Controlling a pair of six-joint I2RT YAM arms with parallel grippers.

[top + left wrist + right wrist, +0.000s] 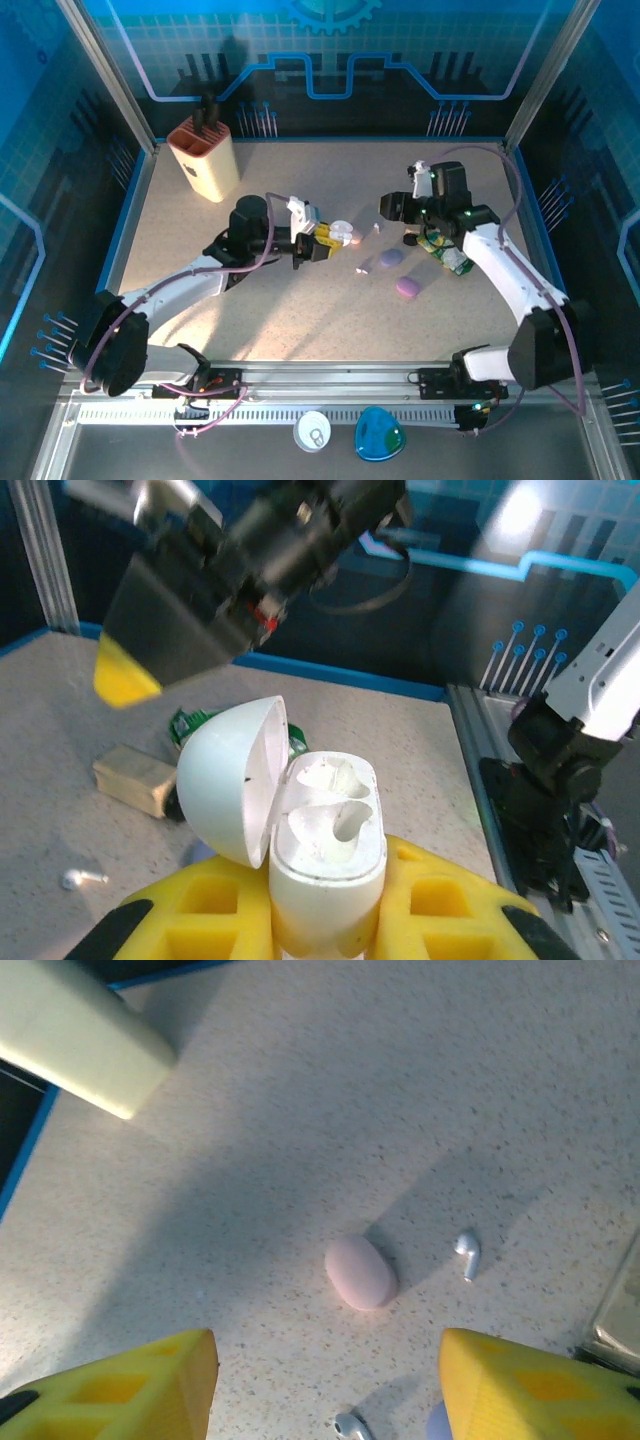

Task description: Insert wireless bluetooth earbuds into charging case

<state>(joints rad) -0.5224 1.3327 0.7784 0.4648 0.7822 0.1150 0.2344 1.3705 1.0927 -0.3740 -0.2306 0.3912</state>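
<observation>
My left gripper (330,905) is shut on a white charging case (328,855), held upright between its yellow fingers (215,905). The case's lid (225,775) is swung open to the left and both sockets are empty. In the top view this gripper (325,243) holds the case (340,232) at mid-table. My right gripper (325,1385) hangs open above the table with nothing between its fingers. Below it lie a white earbud (468,1253) and a second earbud (350,1426). In the left wrist view, one of these two earbuds rests on the table left of the held case.
A closed pink case (360,1272) lies on the table under the right gripper. Two lavender cases (391,258) (408,287) sit right of centre. A beige holder (205,160) stands at the back left. A green packet (445,250) lies under the right arm.
</observation>
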